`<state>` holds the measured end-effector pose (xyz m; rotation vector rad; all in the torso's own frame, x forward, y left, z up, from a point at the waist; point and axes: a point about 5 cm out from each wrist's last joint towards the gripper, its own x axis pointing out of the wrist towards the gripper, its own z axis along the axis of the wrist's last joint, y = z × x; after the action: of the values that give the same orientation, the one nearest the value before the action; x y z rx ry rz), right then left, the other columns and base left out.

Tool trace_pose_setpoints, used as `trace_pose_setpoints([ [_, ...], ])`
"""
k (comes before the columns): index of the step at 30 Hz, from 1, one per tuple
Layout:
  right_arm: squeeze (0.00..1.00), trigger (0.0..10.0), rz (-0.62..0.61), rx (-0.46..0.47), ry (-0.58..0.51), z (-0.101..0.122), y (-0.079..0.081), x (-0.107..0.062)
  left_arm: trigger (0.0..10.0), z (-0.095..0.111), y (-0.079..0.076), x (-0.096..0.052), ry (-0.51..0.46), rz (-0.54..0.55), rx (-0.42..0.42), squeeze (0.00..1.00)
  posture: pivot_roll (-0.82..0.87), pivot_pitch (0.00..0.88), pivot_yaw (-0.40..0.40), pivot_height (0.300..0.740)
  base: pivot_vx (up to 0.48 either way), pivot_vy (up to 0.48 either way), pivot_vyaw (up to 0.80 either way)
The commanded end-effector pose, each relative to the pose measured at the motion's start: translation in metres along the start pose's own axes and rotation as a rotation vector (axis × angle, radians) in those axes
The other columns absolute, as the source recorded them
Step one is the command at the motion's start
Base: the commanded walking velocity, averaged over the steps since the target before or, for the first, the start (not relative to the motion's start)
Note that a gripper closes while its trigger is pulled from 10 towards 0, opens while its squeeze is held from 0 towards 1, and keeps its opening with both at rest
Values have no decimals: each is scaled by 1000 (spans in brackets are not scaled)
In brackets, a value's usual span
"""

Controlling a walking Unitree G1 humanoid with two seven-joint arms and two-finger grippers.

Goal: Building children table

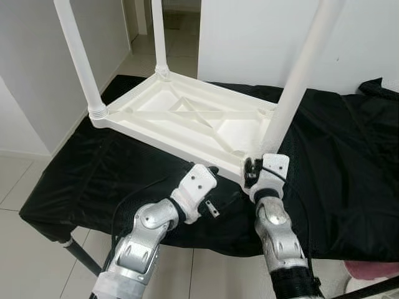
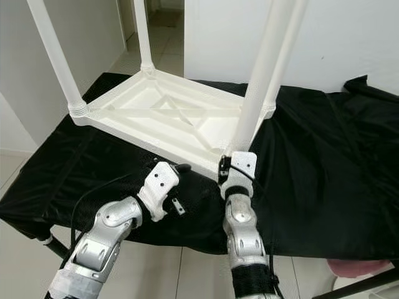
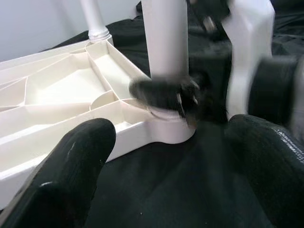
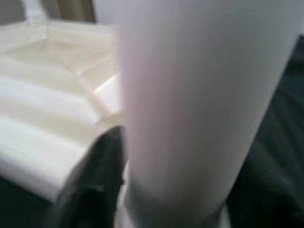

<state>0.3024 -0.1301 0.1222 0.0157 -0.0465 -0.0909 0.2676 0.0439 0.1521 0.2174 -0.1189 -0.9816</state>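
Here right gripper (image 1: 252, 167) clamps table leg (image 1: 299, 78).

Both eye views look down from the head at the same upside-down white table (image 1: 187, 118). The right wrist view looks very close at the near leg (image 3: 166, 57).

A blurred white leg (image 4: 190, 95) stood close to the camera, seated at a corner of the white tabletop (image 4: 52, 95). One black finger (image 4: 95, 185) pressed against its base.
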Motion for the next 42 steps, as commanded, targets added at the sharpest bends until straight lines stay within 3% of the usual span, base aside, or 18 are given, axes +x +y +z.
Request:
trace_pose_setpoints([
  [1,1000,10000,47,-5,-9,-1,3,-3,10000,-4,4,-2,20,89,1,0,7,10,17,740,0,0,0],
  [8,1000,10000,121,29,-63,10,-8,-4,10000,0,14,-2,12,95,21,0,14,0,33,740,0,0,0],
  [9,0,10000,165,37,-59,10,-11,-3,10000,0,14,-3,15,95,21,0,21,0,33,740,0,0,0],
  [13,0,10000,225,36,-66,12,-17,-1,10000,0,14,-4,19,95,21,0,19,5,32,740,0,0,0],
  [17,0,10000,426,-15,-77,19,-30,9,10000,-2,13,-6,26,92,18,0,16,6,35,740,0,0,0],
  [22,0,10000,477,-61,-63,21,-36,19,10000,0,11,-3,18,88,14,0,19,13,36,740,0,0,0],
  [29,0,10000,656,-121,15,15,-33,30,10000,1,10,-3,17,86,17,0,35,9,36,740,0,0,0],
  [32,0,10000,759,-191,47,12,-29,36,10000,2,13,-4,18,98,26,0,53,0,37,740,0,0,0],
  [37,0,10000,808,-218,54,13,-27,41,10000,3,14,-5,17,101,28,0,58,0,38,740,0,0,0],
  [38,0,6314,814,-228,58,13,-27,42,10000,3,15,-5,18,101,30,0,58,0,43,740,0,0,0],
  [39,0,6314,823,-233,60,12,-28,43,10000,3,15,-5,18,101,31,0,58,0,43,740,0,0,0],
  [40,0,3333,825,-238,62,12,-29,45,10000,3,15,-5,18,100,32,0,56,0,46,740,0,0,0],
  [41,0,1333,827,-238,65,11,-30,45,10000,4,15,-5,18,98,34,0,56,0,46,740,0,0,0],
  [42,0,0,827,-236,74,10,-34,45,10000,4,14,-4,16,94,35,0,56,0,46,740,0,0,0],
])
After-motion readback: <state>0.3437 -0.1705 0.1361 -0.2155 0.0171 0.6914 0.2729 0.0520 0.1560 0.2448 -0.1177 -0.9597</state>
